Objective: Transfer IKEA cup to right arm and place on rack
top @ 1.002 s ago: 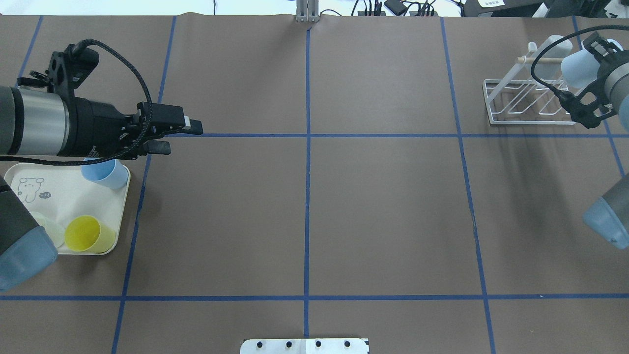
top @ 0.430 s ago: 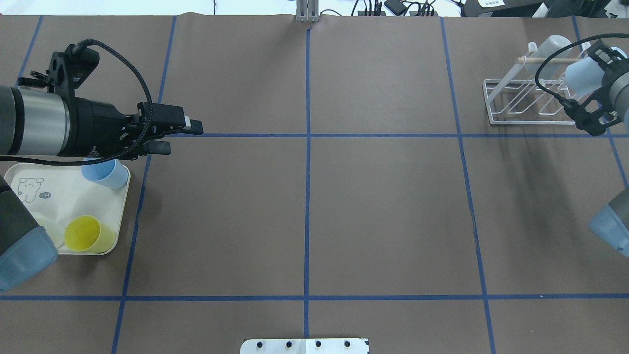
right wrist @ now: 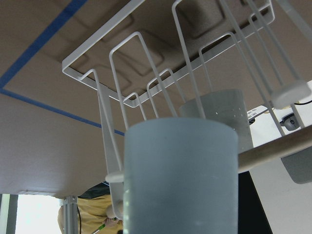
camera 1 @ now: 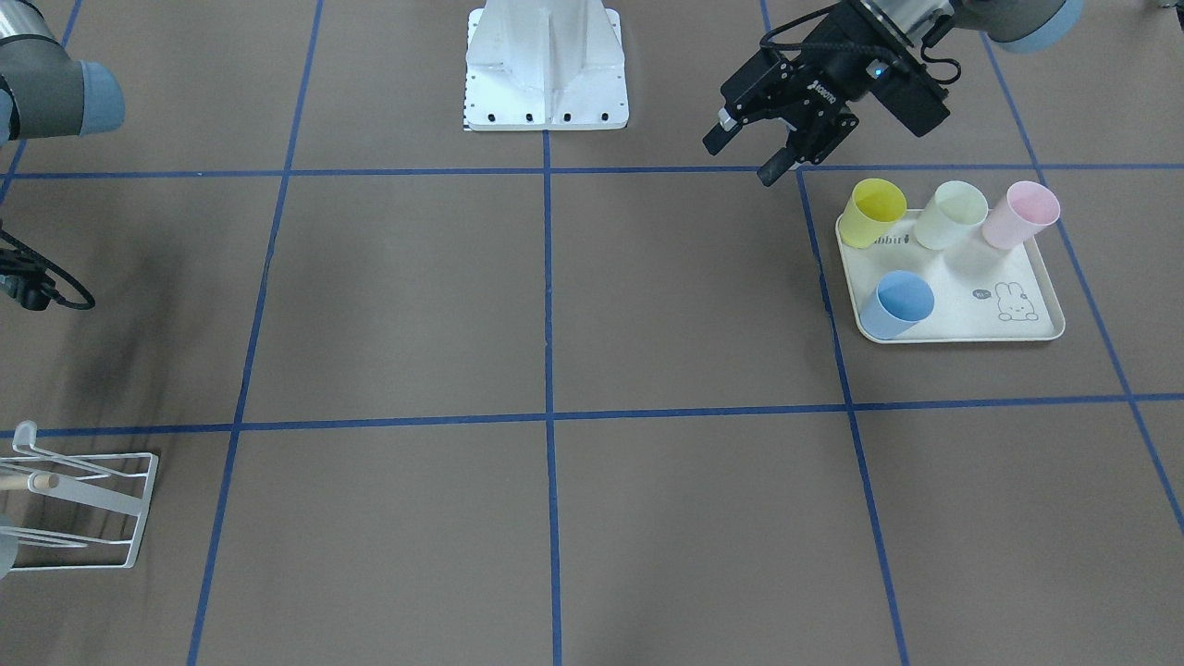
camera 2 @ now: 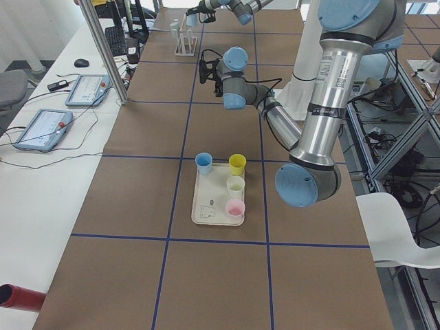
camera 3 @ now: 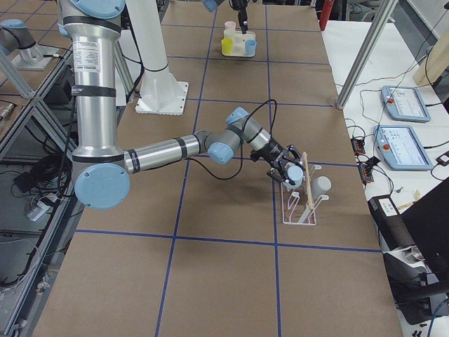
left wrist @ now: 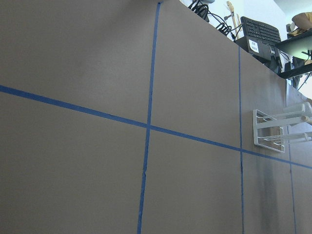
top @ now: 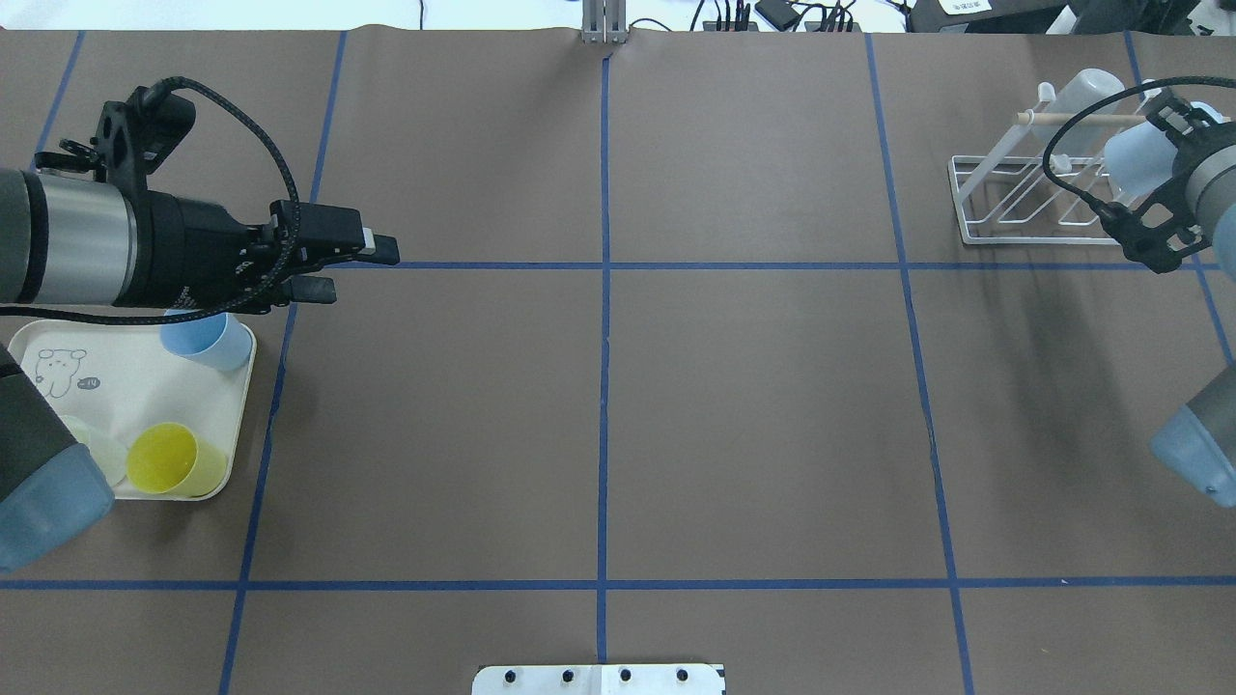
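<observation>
With the pale blue cup [right wrist: 180,175] clamped in the right hand [top: 1164,145] at the upper right of the overhead view, just over the rack [top: 1024,238] and beside the clear cup [top: 1086,92] on it, line its axis up with a free slanted prong [right wrist: 291,92], clear of the wooden dowel [right wrist: 273,146]. Seat fully before releasing. Leave the left hand [top: 350,270], wide and empty at upper left, parked.

Left arm [top: 77,246] jaws parted; right arm [top: 1215,179] jaws clamped.
</observation>
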Robot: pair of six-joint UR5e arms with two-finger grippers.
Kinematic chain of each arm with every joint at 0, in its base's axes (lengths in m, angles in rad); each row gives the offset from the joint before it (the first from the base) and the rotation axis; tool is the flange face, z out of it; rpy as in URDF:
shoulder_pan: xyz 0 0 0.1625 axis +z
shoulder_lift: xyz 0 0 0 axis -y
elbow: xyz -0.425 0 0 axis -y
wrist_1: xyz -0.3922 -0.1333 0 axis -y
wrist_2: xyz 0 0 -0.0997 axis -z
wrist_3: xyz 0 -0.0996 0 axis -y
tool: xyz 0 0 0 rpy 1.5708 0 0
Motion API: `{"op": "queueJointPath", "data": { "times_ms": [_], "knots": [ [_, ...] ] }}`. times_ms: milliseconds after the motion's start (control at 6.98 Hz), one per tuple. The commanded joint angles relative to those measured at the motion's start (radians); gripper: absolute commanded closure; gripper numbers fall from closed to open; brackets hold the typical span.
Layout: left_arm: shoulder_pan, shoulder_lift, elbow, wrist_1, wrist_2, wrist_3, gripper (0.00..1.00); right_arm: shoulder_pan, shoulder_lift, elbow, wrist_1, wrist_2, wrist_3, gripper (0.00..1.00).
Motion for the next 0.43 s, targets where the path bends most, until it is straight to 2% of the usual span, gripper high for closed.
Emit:
{"op": "queueJointPath", "data": {
  "times_ms": [0,143,286],
  "knots": [
    [-0.001,0.0,0.0,0.0,0.0,-0.002,0.0,-0.006,0.017,-0.026,-0.001,0.003,-0.001,1.0],
    [0.0,0.0,0.0,0.0,0.0,-0.004,0.0,-0.006,0.022,-0.031,-0.001,0.003,-0.001,0.93],
    [0.0,0.002,-0.001,0.0,0.0,-0.007,0.0,-0.006,0.024,-0.034,-0.003,0.003,-0.001,0.78]
  ]
}}
